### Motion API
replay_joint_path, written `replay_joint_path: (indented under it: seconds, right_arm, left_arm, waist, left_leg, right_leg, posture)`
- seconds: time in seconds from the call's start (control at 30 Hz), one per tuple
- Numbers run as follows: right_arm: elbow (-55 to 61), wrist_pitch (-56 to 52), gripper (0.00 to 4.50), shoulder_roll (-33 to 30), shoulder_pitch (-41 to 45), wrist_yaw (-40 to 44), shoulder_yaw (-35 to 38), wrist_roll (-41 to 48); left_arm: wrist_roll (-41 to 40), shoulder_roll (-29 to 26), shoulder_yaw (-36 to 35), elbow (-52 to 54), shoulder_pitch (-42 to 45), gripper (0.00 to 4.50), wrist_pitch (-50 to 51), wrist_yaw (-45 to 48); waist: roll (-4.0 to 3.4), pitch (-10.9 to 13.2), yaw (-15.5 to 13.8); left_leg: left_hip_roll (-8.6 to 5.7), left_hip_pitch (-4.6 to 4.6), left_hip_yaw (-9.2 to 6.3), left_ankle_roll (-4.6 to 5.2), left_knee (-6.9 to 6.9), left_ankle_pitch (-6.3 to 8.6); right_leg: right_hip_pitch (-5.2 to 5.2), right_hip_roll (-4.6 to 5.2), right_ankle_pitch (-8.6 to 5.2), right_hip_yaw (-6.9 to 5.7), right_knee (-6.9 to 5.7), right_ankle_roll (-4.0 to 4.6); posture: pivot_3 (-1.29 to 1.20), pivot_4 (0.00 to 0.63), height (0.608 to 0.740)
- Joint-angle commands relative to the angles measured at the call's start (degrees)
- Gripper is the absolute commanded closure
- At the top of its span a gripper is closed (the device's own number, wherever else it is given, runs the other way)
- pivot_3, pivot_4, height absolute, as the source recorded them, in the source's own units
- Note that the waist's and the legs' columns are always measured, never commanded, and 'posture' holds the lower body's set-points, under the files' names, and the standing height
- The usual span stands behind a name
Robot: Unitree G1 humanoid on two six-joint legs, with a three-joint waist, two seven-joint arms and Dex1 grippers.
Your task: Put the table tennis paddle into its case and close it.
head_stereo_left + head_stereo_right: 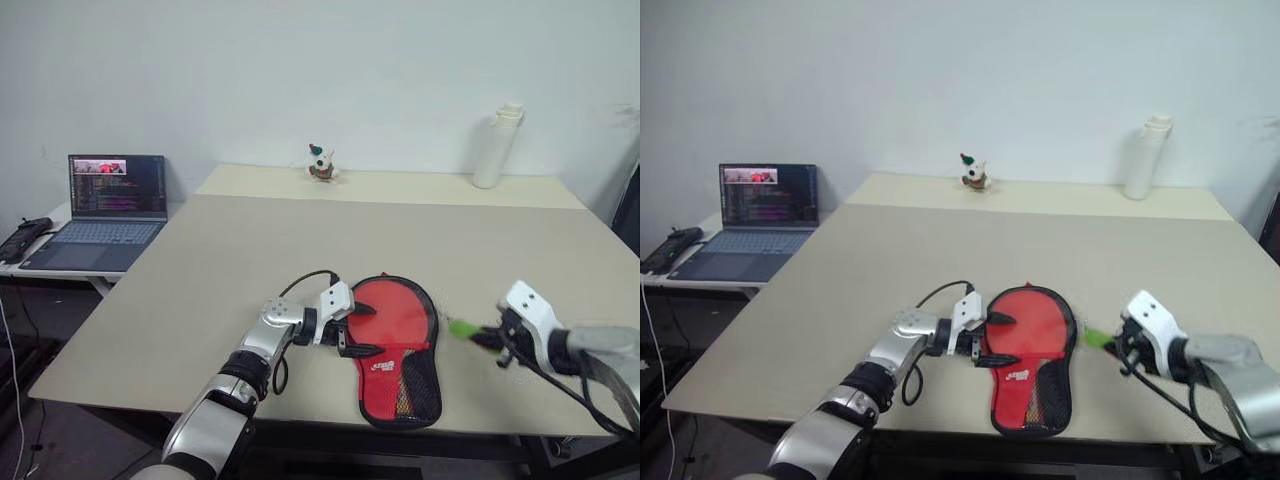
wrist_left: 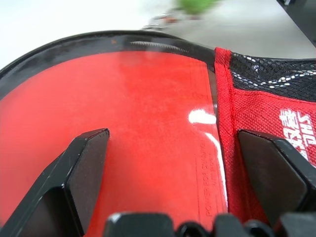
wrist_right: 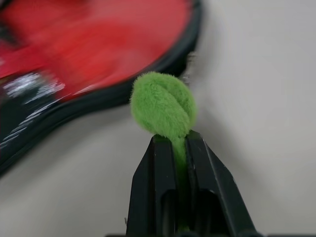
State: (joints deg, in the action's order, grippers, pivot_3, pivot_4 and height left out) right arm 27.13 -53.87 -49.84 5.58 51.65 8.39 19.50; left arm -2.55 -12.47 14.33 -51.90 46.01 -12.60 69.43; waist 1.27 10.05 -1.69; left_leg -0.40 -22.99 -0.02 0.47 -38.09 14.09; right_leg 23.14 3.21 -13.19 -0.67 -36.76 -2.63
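Right wrist view: right gripper (image 3: 174, 148) pinches charm (image 3: 163, 106) at case's (image 1: 395, 345) 3 o'clock — likely zipping; left gripper (image 1: 352, 330) spread wide at 9, bracing.

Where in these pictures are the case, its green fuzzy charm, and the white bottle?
case (image 1: 412, 385), left eye view, on its red logo side near the narrow end.
green fuzzy charm (image 3: 163, 104), right wrist view, on the fuzzy ball's middle.
white bottle (image 1: 1143, 160), right eye view, on the middle of its body.

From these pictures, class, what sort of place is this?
Probably an office or lab: a bare white wall, a large plain table, and an open laptop on a side desk.
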Motion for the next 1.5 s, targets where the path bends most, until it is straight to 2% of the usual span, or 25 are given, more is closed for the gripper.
replay_joint_path:
  seconds: [0.03,0.27,0.5,0.67,0.83,0.93,1.03,1.17,1.3,1.4,1.5]
  right_arm:
    - [9.05,-3.78,4.49,-3.02,-6.08,3.53,4.48,6.14]
    - [20.16,-5.12,4.49,-5.03,-22.76,7.10,8.30,14.45]
    - [26.92,-5.37,4.49,-4.32,-27.46,5.55,7.11,21.62]
    - [26.43,-5.05,4.49,-3.05,-24.30,1.05,2.60,22.06]
    - [25.43,-5.80,4.49,-3.73,-21.32,0.59,3.02,25.93]
    - [25.31,-5.66,3.64,-4.73,-20.59,1.42,5.15,29.02]
    - [25.06,-5.35,2.61,-4.51,-18.91,1.20,7.75,33.69]
    - [21.35,-2.13,2.61,-2.59,-14.00,-1.82,9.46,34.09]
    - [14.15,5.92,2.61,0.41,-7.27,-3.64,7.39,27.42]
    - [4.17,12.17,2.61,2.14,0.64,-3.10,3.69,21.34]
    - [-5.98,15.49,2.61,3.82,6.70,-1.93,1.42,18.24]
  left_arm:
    - [3.65,0.76,2.61,-3.82,-1.11,0.00,1.08,0.26]
    - [4.22,1.46,2.55,-5.05,-0.19,0.00,0.45,0.60]
    - [4.65,1.66,2.39,-5.78,0.32,0.00,0.06,0.90]
    - [4.77,1.68,2.31,-5.74,0.41,0.00,0.01,0.95]
    - [4.73,1.59,2.28,-5.33,0.22,0.00,0.02,0.96]
    - [4.69,1.41,2.24,-5.10,0.09,0.00,-0.02,1.00]
    - [4.57,1.10,2.10,-4.77,-0.04,0.00,-0.03,1.04]
    - [3.53,-0.03,1.28,-2.57,-0.38,0.00,0.05,1.79]
    - [0.34,-2.92,-0.66,5.60,-1.97,0.00,2.13,3.90]
    - [-4.35,-7.09,-4.17,18.98,-4.76,0.00,8.08,4.14]
    - [-8.57,-10.24,-7.53,30.97,-7.83,0.00,16.40,1.78]
  waist:
    - [0.04,-0.01,-0.08]
    - [0.07,-0.07,-0.58]
    - [0.12,-0.11,-0.11]
    - [0.22,-0.14,-0.09]
    - [0.23,-0.14,-0.10]
    - [0.23,-0.13,-0.10]
    - [0.24,-0.13,-0.09]
    - [0.31,-0.12,0.18]
    - [0.37,-0.06,0.43]
    - [0.44,0.12,1.31]
    - [0.44,0.19,1.65]
  left_leg:
    - [0.01,0.01,0.00,0.00,-0.01,0.00]
    - [0.00,-0.04,-0.12,-0.02,0.07,0.01]
    - [0.07,0.11,-0.17,-0.01,0.08,0.03]
    - [0.04,0.09,-0.23,0.02,0.10,0.07]
    - [0.04,0.08,-0.27,0.03,0.11,0.07]
    - [0.04,0.07,-0.27,0.03,0.11,0.07]
    - [0.04,0.08,-0.29,0.03,0.11,0.07]
    - [0.05,0.08,-0.30,0.03,0.11,0.07]
    - [0.08,0.07,-0.30,0.02,0.14,0.07]
    - [0.19,-0.01,-0.14,-0.02,0.24,0.10]
    - [0.23,-0.48,-0.09,-0.01,0.21,0.09]
  right_leg:
    - [-0.01,0.00,0.00,0.00,0.00,0.00]
    - [-0.08,0.02,-0.03,-0.14,0.21,-0.05]
    - [-0.50,0.00,0.01,-0.20,0.73,-0.10]
    - [-0.55,0.09,0.00,-0.23,0.84,-0.08]
    - [-0.56,0.08,0.02,-0.27,0.84,-0.12]
    - [-0.57,0.09,0.03,-0.27,0.85,-0.13]
    - [-0.57,0.08,0.03,-0.28,0.85,-0.13]
    - [-0.59,0.09,0.03,-0.28,0.85,-0.13]
    - [-0.53,0.24,0.01,-0.28,0.84,-0.08]
    - [-0.27,0.14,0.08,-0.15,0.81,-0.10]
    - [0.26,0.00,0.22,-0.07,0.72,-0.10]
  posture:
    - [0.00,0.150,0.740]
    - [0.00,0.150,0.740]
    - [0.00,0.150,0.740]
    - [0.00,0.150,0.740]
    - [0.00,0.150,0.740]
    - [0.00,0.150,0.740]
    - [0.00,0.150,0.740]
    - [0.00,0.150,0.740]
    - [0.00,0.150,0.740]
    - [0.00,0.150,0.740]
    - [0.00,0.150,0.740]
